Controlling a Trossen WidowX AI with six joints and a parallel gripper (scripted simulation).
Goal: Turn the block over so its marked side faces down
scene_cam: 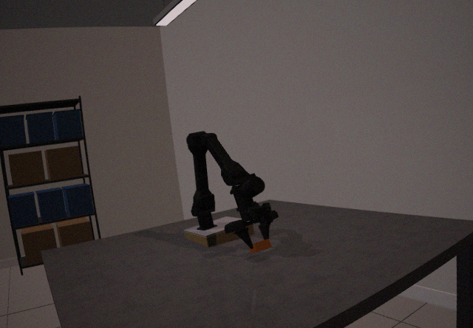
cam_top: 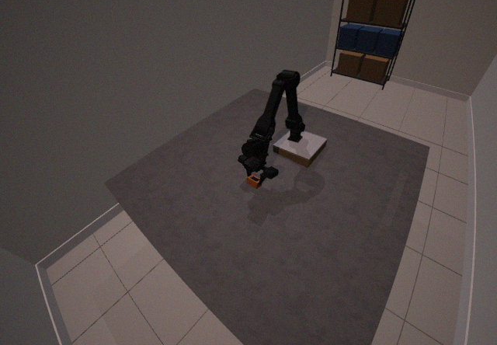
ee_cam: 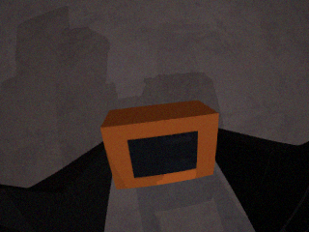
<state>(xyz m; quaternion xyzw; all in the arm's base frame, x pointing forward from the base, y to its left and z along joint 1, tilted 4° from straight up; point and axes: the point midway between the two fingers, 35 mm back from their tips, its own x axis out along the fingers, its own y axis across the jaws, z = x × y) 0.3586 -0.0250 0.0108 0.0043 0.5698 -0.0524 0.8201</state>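
Step in hand, as I judge it: the orange block is gripped and lifted, the roll already begun; you want enough height under it before you turn the wrist further, or a lower corner may catch the grey table; roll about the axis through the two fingers so the block turns in place and does not swing; keep the squeeze steady, since the contact faces look small and smooth and the block could pivot or slip between them; once the dark face points down, lower it flat and only then release

Gripper: closed partway on the block, held from two opposite sides; in the wrist view the black fingers flank it at 9 and 3 o'clock, blurred at the edges, so I cannot tell the exact contact spots

Block position: in the exterior view it hangs tilted just off the table top, at 4 o'clock from the arm's white base plate; in the top view it sits at 7 o'clock from that plate, close to it

Block look: small box, orange all round, one broad face carrying a dark, near-black rectangle with an orange border; that marked face now looks up toward the wrist camera, so the flip is still mostly to do
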